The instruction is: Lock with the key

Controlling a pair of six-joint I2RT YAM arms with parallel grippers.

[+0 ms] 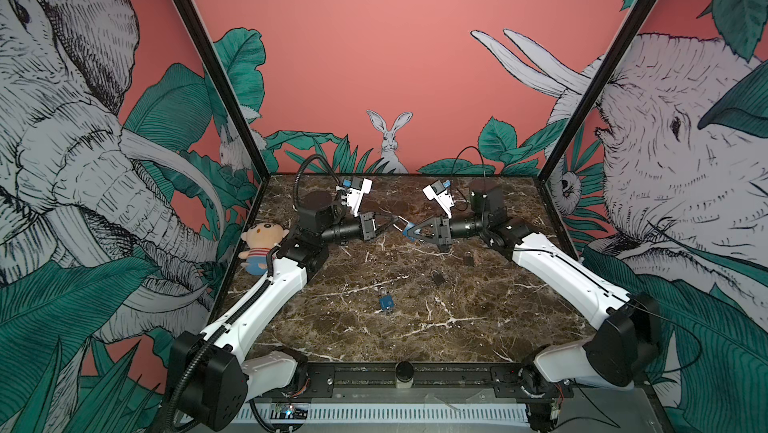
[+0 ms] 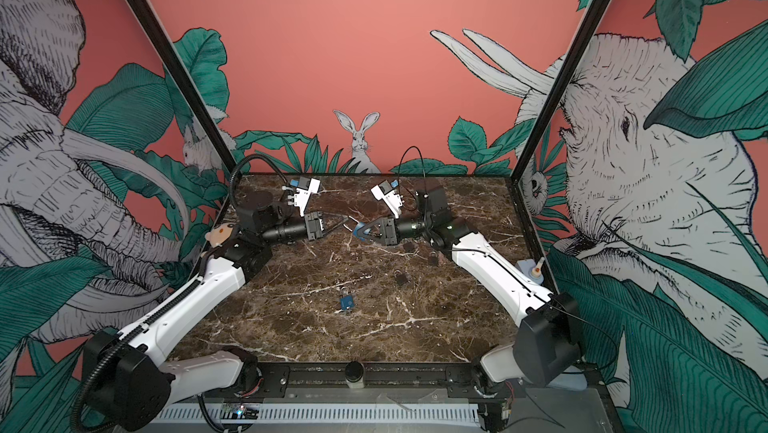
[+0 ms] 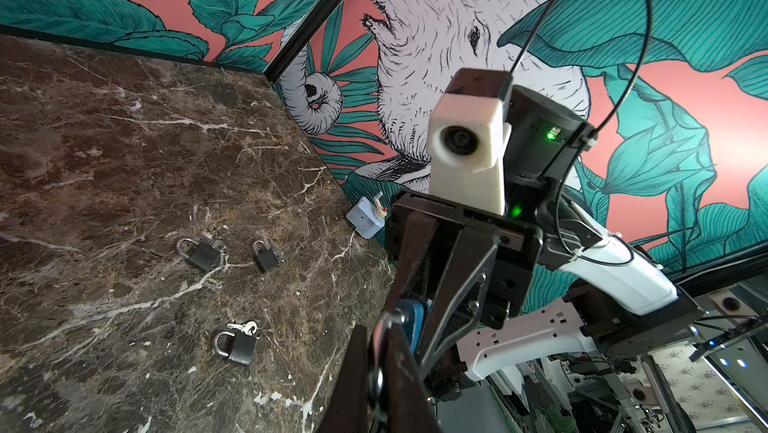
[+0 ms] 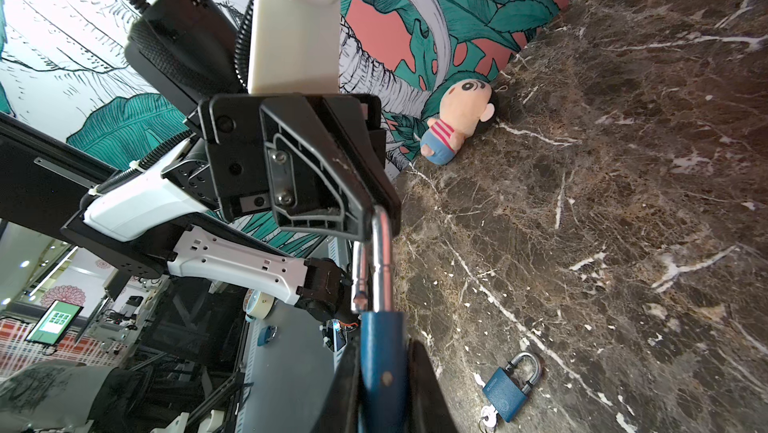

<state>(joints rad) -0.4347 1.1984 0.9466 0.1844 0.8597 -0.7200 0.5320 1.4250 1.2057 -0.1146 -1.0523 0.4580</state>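
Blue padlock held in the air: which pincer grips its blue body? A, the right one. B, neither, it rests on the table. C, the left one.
A: the right pincer clamps the blue padlock by its body, while the left pincer pinches only its shackle.

The blue padlock (image 4: 380, 352) is cut off by the edge of the right wrist view; its keyhole is not seen. The left gripper (image 4: 376, 219) covers the bend of the shackle (image 4: 381, 260). In a top view the left arm (image 2: 216, 281) hides most of the plush doll (image 2: 222, 232).
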